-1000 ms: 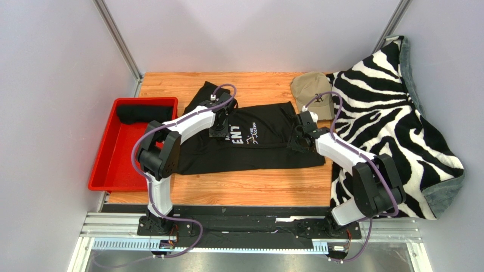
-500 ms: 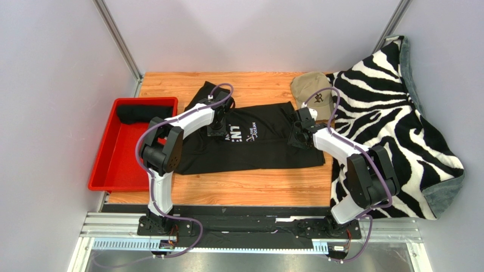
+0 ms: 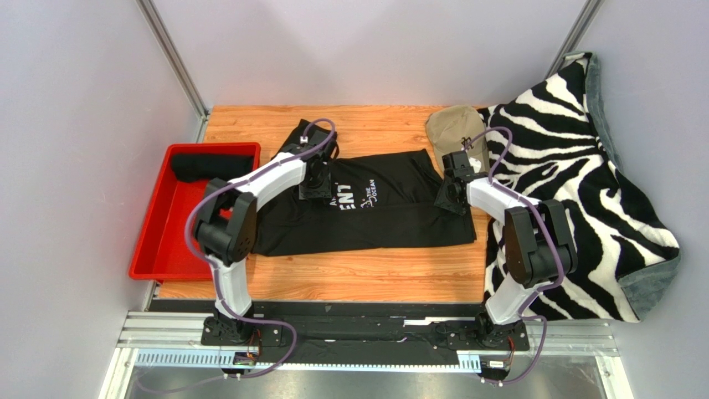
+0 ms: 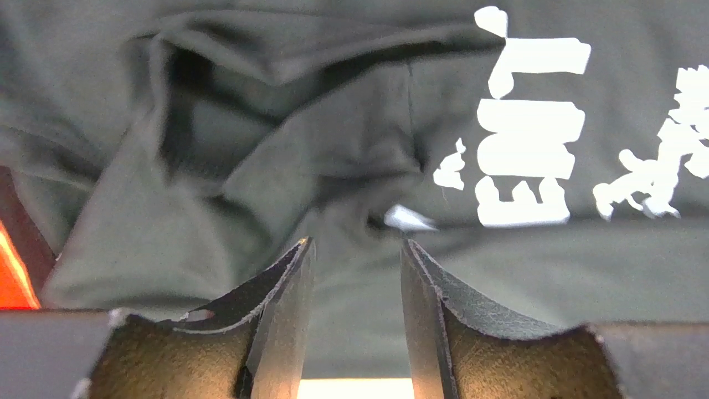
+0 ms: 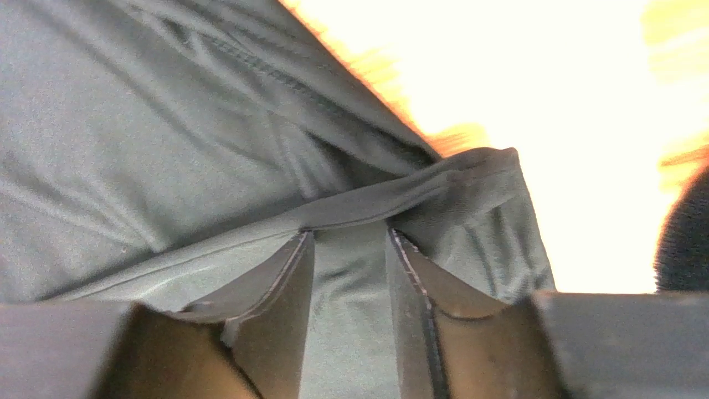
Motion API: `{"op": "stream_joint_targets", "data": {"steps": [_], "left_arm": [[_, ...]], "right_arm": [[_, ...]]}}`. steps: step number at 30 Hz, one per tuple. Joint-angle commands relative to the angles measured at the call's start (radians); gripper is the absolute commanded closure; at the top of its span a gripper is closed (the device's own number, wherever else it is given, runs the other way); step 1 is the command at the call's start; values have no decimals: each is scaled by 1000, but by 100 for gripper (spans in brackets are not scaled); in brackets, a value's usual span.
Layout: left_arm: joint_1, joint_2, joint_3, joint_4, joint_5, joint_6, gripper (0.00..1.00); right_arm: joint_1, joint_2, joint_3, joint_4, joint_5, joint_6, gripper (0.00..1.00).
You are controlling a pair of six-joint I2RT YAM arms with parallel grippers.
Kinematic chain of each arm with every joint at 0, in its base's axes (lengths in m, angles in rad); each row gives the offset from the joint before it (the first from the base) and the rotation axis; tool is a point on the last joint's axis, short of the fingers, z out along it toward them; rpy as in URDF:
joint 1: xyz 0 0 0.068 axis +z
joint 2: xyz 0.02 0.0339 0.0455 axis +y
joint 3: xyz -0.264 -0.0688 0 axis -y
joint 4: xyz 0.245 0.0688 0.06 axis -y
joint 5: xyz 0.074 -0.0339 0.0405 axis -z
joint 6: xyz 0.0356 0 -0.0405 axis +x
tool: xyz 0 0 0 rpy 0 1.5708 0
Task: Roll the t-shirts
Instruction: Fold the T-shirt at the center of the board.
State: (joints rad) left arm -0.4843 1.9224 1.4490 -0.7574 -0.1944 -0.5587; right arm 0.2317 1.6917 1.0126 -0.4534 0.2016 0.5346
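Parted at black t-shirt [image 3: 374, 204] hem: right tool [image 5: 349, 241] | left tool [image 4: 354, 258] parted

A wooden table top [image 3: 358, 274] of orange-brown planks was enclosed by plain pale grey walls [image 3: 83, 125] on three sides. Two slanted metal posts [image 3: 171, 54] were seen at the back corners. A grey metal rail [image 3: 366, 332] was fixed along the near edge. A zebra-striped blanket [image 3: 574, 183] was draped over the right side. The scene was lit evenly, and bare wood was washed out to white in the right wrist view
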Motion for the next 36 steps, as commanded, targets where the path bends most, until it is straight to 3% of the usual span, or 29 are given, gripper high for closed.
{"op": "stream_joint_targets", "data": {"steps": [1, 4, 5, 7, 13, 23, 36], "left_arm": [[24, -209, -113, 65, 59, -52, 49], [50, -267, -219, 117, 124, -125, 57], [53, -284, -245, 136, 148, -156, 68], [53, -295, -311, 197, 164, -182, 77], [53, -293, -444, 280, 161, -309, 96], [38, -264, -555, 237, 104, -379, 96], [0, -362, -700, 195, 162, -417, 95]], "right_arm": [[4, -91, -8, -19, 10, 27, 55], [12, -182, -77, -24, 36, 48, 52], [14, -207, -100, -18, 38, 62, 52], [12, -250, -156, -14, 59, 77, 53], [-32, -210, -224, -1, 53, 133, 56], [-132, -193, -310, -114, -13, 298, 54], [-212, -489, -424, -343, -16, 416, 53]]}}
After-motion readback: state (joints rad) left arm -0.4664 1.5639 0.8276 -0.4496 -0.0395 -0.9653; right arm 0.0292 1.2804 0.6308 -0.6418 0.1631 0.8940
